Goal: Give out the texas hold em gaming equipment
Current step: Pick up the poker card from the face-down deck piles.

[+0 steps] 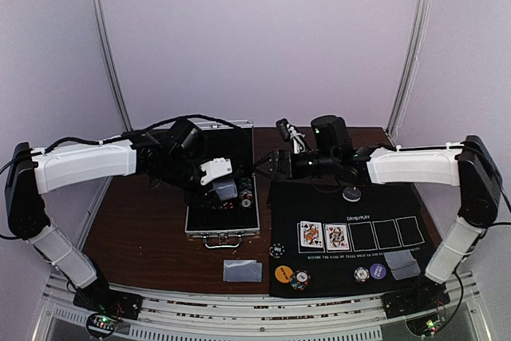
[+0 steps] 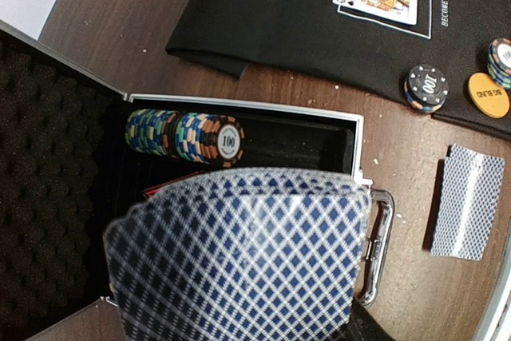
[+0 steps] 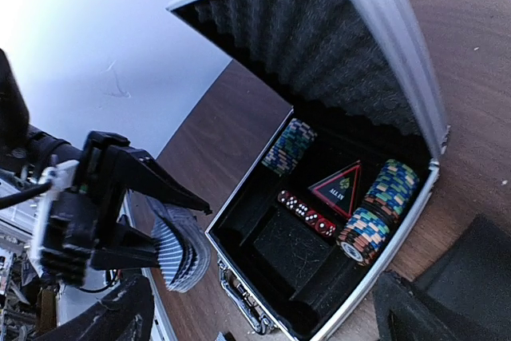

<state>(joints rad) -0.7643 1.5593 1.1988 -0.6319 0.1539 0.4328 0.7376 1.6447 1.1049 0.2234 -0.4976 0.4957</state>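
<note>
Blue-backed fanned cards (image 2: 239, 261) clamped in left gripper (image 3: 182, 235) above open aluminium case (image 2: 247, 106); we note right gripper (image 1: 267, 165) spread wide, holding nothing.

L arm stretched fwd-right, wrist tipped down; L gripper (image 1: 226, 189) clamped on card deck (image 3: 182, 255), fanned betw its fingers. R arm stretched left, wrist level; R gripper (image 1: 265, 165) fingers (image 3: 415, 309) spread wide.

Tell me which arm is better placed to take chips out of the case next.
Right. The right gripper is open and empty beside the case, its camera looking onto the chip rows. The left gripper is shut on a fan of cards.
</note>
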